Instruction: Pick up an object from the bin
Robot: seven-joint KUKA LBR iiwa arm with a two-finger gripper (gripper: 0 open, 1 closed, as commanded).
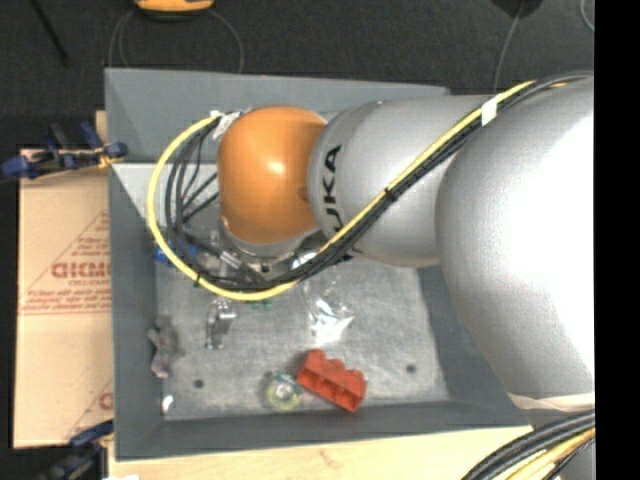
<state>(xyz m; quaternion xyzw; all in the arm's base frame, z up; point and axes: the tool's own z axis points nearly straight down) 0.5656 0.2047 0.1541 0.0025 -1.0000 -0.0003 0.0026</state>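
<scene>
1. Along the near side of the bin [130, 368] we see a red block [332, 380] lying at a slant on the floor. Just to its left, close to touching it, is a small round clear thing [283, 393] with a yellowish middle.
2. Further in from the red block, and apart from it, lies a crumpled piece of clear plastic [328, 313]. Its far end runs under the arm.
3. At the left of the floor sits a small grey-purple lump [160, 348]. Near the front-left corner there is a tiny white scrap [167, 403].
4. The gripper [218, 326] shows as a narrow grey metal piece coming down from beneath the orange cover [265, 173]. It stands over bare floor between the grey-purple lump and the clear plastic. The lump is the nearer of the two, beside the gripper but apart from it.
5. We cannot tell whether the gripper is open or closed, nor whether it holds anything.
6. The orange cover, the loop of black and yellow cables [175, 238] and the silver arm [450, 188] stand over the far half and the right side of the bin, hiding the floor beneath them.
7. A blue bit [160, 258] peeps out left of the cables, and a green bit [262, 305] lies just under the wrist. Both are mostly hidden, and we cannot tell what they are.
</scene>
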